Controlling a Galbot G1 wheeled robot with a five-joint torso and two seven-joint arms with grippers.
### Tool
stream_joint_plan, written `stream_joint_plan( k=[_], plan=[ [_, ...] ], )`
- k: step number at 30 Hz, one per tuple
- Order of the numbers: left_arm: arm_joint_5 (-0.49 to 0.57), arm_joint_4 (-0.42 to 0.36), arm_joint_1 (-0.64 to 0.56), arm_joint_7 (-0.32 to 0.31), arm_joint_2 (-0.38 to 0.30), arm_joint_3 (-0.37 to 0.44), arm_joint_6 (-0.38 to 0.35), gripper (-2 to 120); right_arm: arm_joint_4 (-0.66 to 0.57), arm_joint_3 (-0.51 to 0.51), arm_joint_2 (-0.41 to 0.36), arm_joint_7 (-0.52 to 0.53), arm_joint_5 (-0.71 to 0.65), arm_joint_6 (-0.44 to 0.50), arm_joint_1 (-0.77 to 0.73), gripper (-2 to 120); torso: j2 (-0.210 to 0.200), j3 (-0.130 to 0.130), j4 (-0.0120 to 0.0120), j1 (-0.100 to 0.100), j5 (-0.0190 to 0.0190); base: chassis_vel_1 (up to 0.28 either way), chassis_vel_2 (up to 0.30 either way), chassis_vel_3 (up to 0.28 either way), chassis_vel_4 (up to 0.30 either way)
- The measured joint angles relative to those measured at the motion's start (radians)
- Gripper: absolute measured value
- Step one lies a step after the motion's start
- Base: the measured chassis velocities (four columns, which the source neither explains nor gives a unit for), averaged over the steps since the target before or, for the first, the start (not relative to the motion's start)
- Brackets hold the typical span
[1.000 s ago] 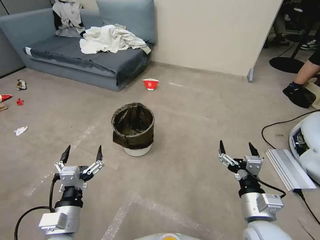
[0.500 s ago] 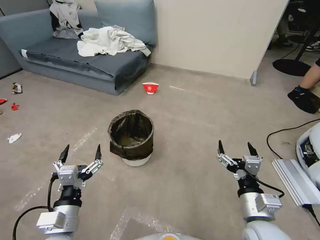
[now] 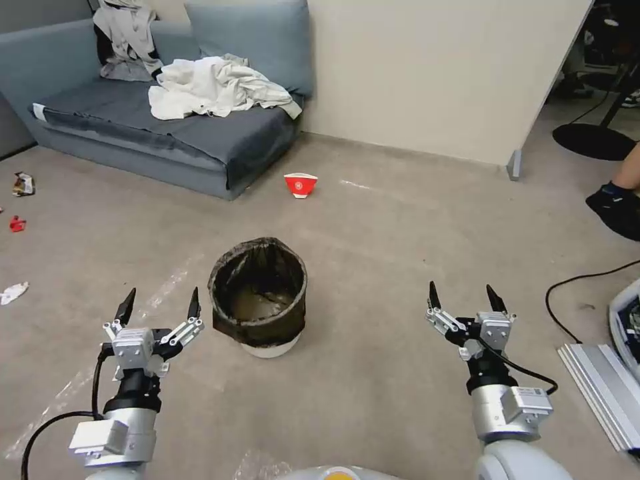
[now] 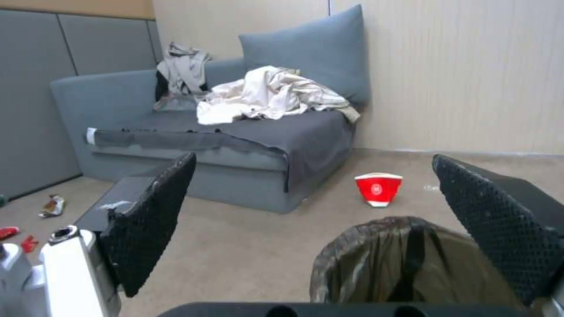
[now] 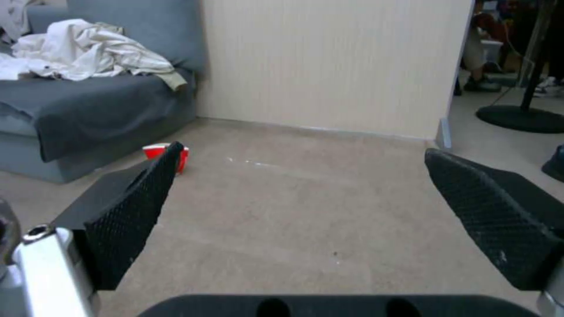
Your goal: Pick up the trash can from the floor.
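Observation:
The trash can point(image 3: 259, 300), a small white bin lined with a dark bag folded over its rim, stands upright on the beige floor point(image 3: 373, 253) in the head view's lower middle. My left gripper point(image 3: 160, 299) hangs open just left of it, apart from it, fingers pointing forward. In the left wrist view the trash can point(image 4: 405, 264) sits low between the open black pads point(image 4: 150, 220). My right gripper point(image 3: 463, 296) is open farther right, over bare floor; its wrist view shows open pads point(image 5: 132, 215) with nothing between them.
A grey sofa point(image 3: 200, 133) with heaped clothes point(image 3: 213, 87) stands at the back left. A red-and-white paper bowl point(image 3: 301, 185) lies beyond the can. Litter scraps point(image 3: 13, 223) dot the left floor. A metal rail point(image 3: 603, 393), a cable point(image 3: 587, 280) and a person's foot point(image 3: 617, 207) are on the right.
The room in the picture has shifted down and spread outward, so the camera has moved closer to the trash can. Both grippers stay open in the same pose.

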State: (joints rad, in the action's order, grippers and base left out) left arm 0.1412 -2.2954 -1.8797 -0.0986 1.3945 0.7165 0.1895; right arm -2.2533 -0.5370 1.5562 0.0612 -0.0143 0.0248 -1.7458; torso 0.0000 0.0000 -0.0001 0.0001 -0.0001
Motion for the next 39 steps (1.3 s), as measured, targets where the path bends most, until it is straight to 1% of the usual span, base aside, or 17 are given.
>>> stream_joint_plan(
  k=[6,9,10,12,14,15,17,19,20,23,24,25,28,29,32,37,39],
  plan=[
    [0.011,0.004,0.011,-0.004,-0.006,0.004,-0.031,100,0.0,0.0,-0.001,0.0,0.0,0.0,0.001,100,0.0,0.0,0.0001,0.0,-0.0001,-0.129,0.125,0.129,-0.129],
    [0.088,0.007,0.06,-0.016,-0.054,0.0,-0.139,100,0.004,0.002,-0.002,0.0,-0.001,-0.006,0.002,100,0.0,0.0,0.0002,0.0,-0.0002,-0.101,0.114,0.103,-0.098],
    [0.088,0.007,0.06,-0.016,-0.054,0.0,-0.139,100,0.004,0.002,-0.002,0.0,-0.001,-0.006,0.002,100,0.0,0.0,0.0002,0.0,-0.0002,-0.065,0.095,0.08,-0.084],
    [0.146,0.007,0.087,-0.018,-0.086,-0.004,-0.206,100,0.009,0.004,-0.007,0.002,-0.002,-0.01,0.001,100,0.0,0.0,0.0001,0.0,0.0002,-0.032,0.047,0.023,-0.03],
    [0.205,0.006,0.116,-0.027,-0.115,-0.008,-0.309,100,0.012,0.004,-0.013,0.003,-0.005,-0.014,-0.003,100,0.0,0.0,0.0001,0.0,0.0,0.0,0.0,0.0,0.0],
    [0.205,0.006,0.116,-0.027,-0.115,-0.008,-0.309,100,0.012,0.004,-0.013,0.003,-0.005,-0.014,-0.003,100,0.0,0.0,0.0001,0.0,0.0,0.0,0.0,0.0,0.0],
    [0.258,0.005,0.153,-0.047,-0.148,-0.013,-0.436,100,0.017,0.004,-0.019,0.006,-0.007,-0.016,-0.005,100,0.0,0.0,0.0003,0.0,0.0,0.0,0.0,0.0,0.0],
    [0.306,0.009,0.19,-0.073,-0.175,-0.023,-0.515,100,0.021,0.004,-0.018,0.008,-0.007,-0.022,-0.005,100,0.0,0.0,0.0002,0.0,0.0001,0.0,0.0,0.0,0.0],
    [0.306,0.009,0.19,-0.073,-0.175,-0.023,-0.515,100,0.021,0.004,-0.018,0.008,-0.007,-0.022,-0.005,100,0.0,0.0,0.0002,0.0,0.0001,0.0,0.0,0.0,0.0],
    [0.375,0.032,0.25,-0.133,-0.207,-0.041,-0.623,100,0.028,0.007,-0.012,0.011,-0.007,-0.033,-0.006,100,0.0,0.0,0.0,0.0,0.0001,0.0,0.0,0.0,0.0],
    [0.375,0.032,0.25,-0.133,-0.207,-0.041,-0.623,100,0.028,0.007,-0.012,0.011,-0.007,-0.033,-0.006,100,0.0,0.0,0.0,0.0,0.0001,0.0,0.0,0.0,0.0],
    [0.402,0.039,0.266,-0.152,-0.213,-0.045,-0.655,100,0.03,0.008,-0.01,0.012,-0.006,-0.034,-0.006,100,0.0,0.0,0.0,0.0,0.0001,0.0,0.0,0.0,0.0],
    [0.524,0.086,0.325,-0.221,-0.228,-0.057,-0.769,100,0.032,0.008,-0.014,0.016,-0.006,-0.038,-0.008,100,0.0,0.0,0.0002,0.0,0.0,0.0,0.0,0.0,0.0],
    [0.524,0.086,0.325,-0.221,-0.228,-0.057,-0.769,100,0.032,0.008,-0.014,0.016,-0.006,-0.038,-0.008,100,0.0,0.0,0.0002,0.0,0.0,0.0,0.0,0.0,0.0],
    [0.566,0.15,0.375,-0.235,-0.236,-0.075,-0.832,100,0.033,-0.002,-0.028,0.017,-0.007,-0.047,-0.006,100,0.0,0.0,0.0,0.0,0.0001,0.0,0.0,0.0,0.0],
    [0.57,0.221,0.425,-0.244,-0.239,-0.104,-0.858,100,0.043,-0.002,-0.034,0.017,-0.008,-0.05,-0.007,100,0.0,0.0,0.0001,0.0,0.0001,0.0,0.0,0.0,0.0],
    [0.57,0.227,0.43,-0.246,-0.239,-0.107,-0.86,100,0.044,-0.002,-0.033,0.017,-0.008,-0.05,-0.008,100,0.0,0.0,0.0001,0.0,0.0,0.0,0.0,0.0,0.0]
  ],
)
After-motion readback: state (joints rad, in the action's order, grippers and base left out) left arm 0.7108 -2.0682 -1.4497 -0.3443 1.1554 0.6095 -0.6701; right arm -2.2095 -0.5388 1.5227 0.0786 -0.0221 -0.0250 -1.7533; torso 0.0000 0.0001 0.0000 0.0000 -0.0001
